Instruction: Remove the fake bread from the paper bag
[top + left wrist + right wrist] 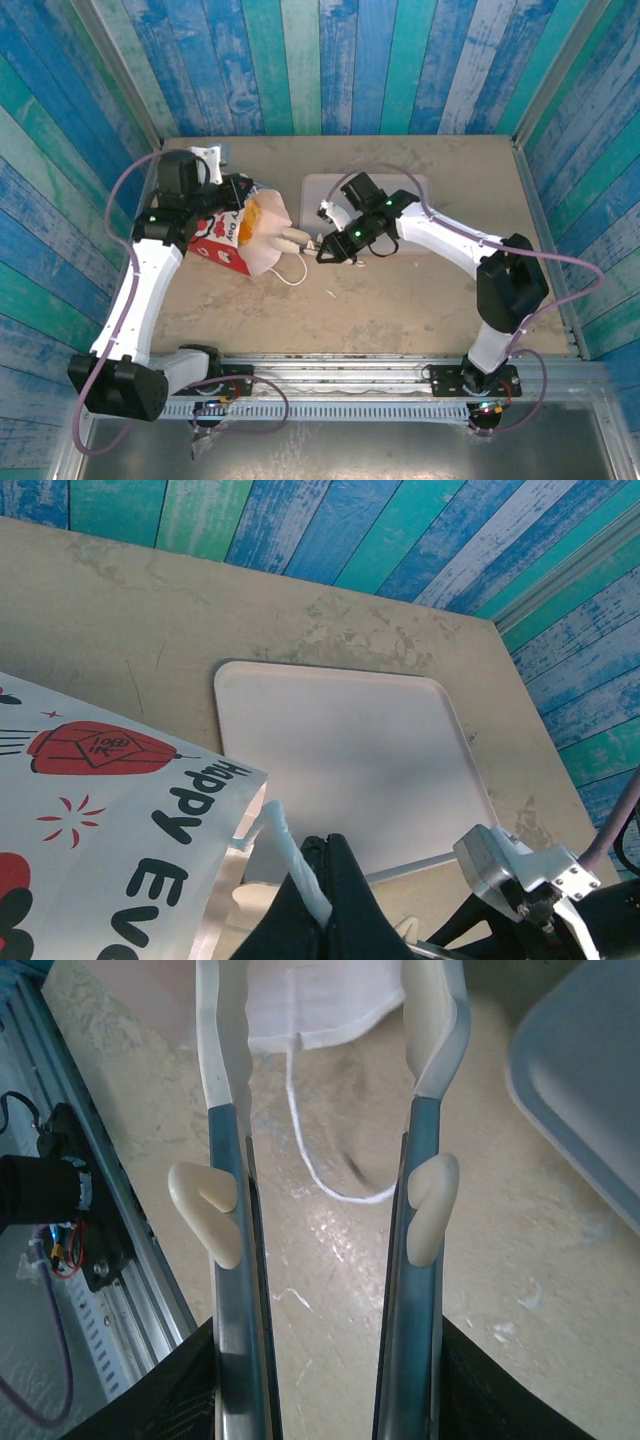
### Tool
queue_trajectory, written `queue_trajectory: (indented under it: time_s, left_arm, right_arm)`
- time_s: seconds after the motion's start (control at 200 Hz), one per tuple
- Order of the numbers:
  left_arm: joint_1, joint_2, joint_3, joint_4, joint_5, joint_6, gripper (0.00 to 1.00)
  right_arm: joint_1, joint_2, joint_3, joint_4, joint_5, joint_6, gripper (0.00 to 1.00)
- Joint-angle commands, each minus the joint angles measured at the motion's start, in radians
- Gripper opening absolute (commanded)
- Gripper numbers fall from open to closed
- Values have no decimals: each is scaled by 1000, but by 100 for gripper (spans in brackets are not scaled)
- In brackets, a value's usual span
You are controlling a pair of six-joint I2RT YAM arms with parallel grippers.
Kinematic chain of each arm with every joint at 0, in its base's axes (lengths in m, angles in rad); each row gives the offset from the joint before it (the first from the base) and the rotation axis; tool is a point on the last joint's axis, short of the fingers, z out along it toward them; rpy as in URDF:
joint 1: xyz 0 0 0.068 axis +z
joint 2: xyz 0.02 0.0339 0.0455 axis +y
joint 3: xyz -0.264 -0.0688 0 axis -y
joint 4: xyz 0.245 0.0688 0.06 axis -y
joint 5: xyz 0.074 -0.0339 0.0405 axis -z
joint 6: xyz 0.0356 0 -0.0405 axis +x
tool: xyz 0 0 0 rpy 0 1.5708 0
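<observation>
Tan tabletop [400,300]: fake bread [268,213] inside tipped paper bag [222,242], mouth rightward, pink tray [318,188] behind. Left gripper [322,865] pinched on cord handle [285,845]; right gripper [330,1020] half-spread, empty, at mouth. Risk: it nips bag lip, dragging bag.

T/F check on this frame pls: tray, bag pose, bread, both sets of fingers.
1. The visible surface of the pink tray is bare. True.
2. The paper bag stands upright. False: it lies on its side.
3. The right gripper holds a pastry. False: its fingers are open with nothing between them.
4. Some fake bread shows inside the bag's mouth. True.
5. The left gripper is shut on the bag's white cord handle. True.
</observation>
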Motion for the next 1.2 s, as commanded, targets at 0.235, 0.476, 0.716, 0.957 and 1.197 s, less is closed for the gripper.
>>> queue_trajectory:
  time_s: [0.235,0.476,0.716,0.957,1.197]
  left_arm:
    - [2,30,-5,110,54,-46,0]
    - [2,66,8,126,88,-42,0]
    - [2,82,1,133,101,-47,0]
    - [2,86,2,140,101,-45,0]
    - [2,89,-2,148,98,-53,0]
  right_arm:
    - [92,41,72,106,74,59,50]
    - [106,136,195,63,223,-59,52]
    - [107,247,308,54,193,-184,55]
    - [108,347,397,53,181,-237,55]
    - [107,389,433,52,179,-217,48]
